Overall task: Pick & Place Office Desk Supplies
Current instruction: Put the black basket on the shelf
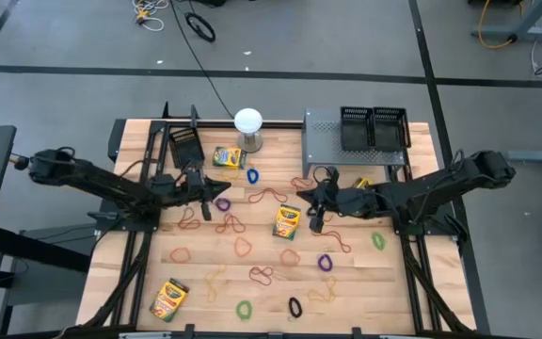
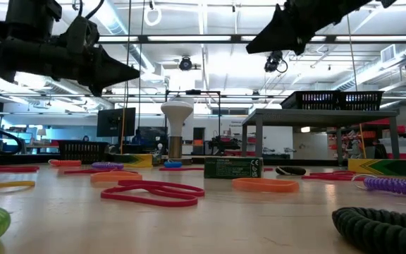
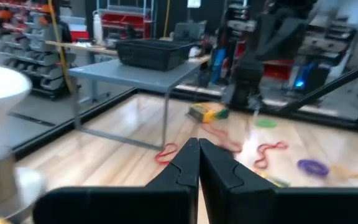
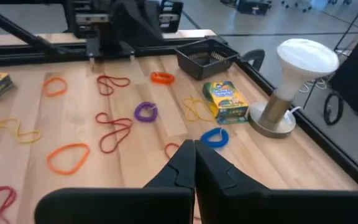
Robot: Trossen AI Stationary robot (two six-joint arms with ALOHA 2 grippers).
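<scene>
Bright, even indoor light from overhead strip lamps.
Ceiling lights (image 2: pixel 210 39) glare in the low view; the left wrist view is motion-blurred, and nearby bands look soft.

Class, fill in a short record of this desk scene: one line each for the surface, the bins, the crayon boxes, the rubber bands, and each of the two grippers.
Surface: wooden table
Bins: two black mesh bins on the grey riser; a third mesh bin on the table at the far left
Crayon boxes: one by the globe, one mid-table, one near-left
Rubber bands: many loose loops scattered, for example an orange loop and a green loop
Left gripper: shut, empty, above the table
Right gripper: shut, empty, above the table
</scene>
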